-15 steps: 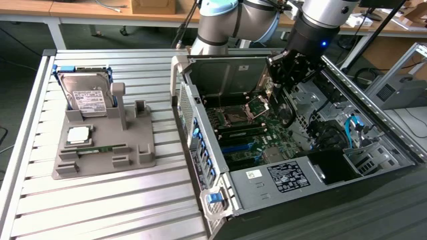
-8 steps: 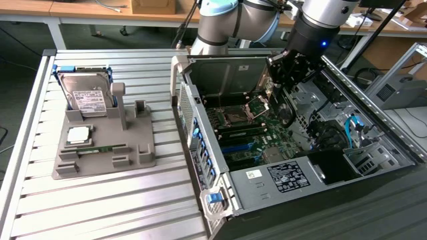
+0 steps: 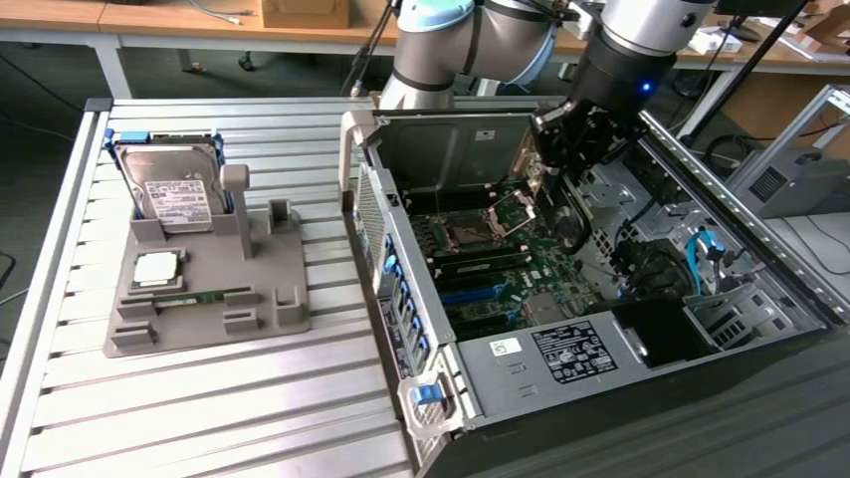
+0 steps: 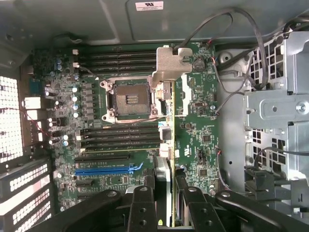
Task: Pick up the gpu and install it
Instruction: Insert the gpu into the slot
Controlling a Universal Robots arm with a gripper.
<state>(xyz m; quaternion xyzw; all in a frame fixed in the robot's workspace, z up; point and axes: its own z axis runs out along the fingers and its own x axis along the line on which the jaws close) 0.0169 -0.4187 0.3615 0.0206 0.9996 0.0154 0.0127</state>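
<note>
My gripper (image 4: 166, 205) is closed on one end of the gpu (image 4: 165, 133). The card hangs inside the open computer case (image 3: 398, 239), above the motherboard (image 4: 203, 140). Its long axis runs away from my wrist, metal bracket (image 4: 171, 63) farthest. The blue slot (image 4: 108, 169) lies to one side of the card, not beneath it.

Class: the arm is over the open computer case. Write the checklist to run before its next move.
1. gpu gripped between the fingers: ok.
2. gpu over the motherboard: ok.
3. Blue slot empty: ok.
4. gpu edge lined up with a slot: cannot tell.
5. Cables clear of the gpu: cannot tell.
</note>
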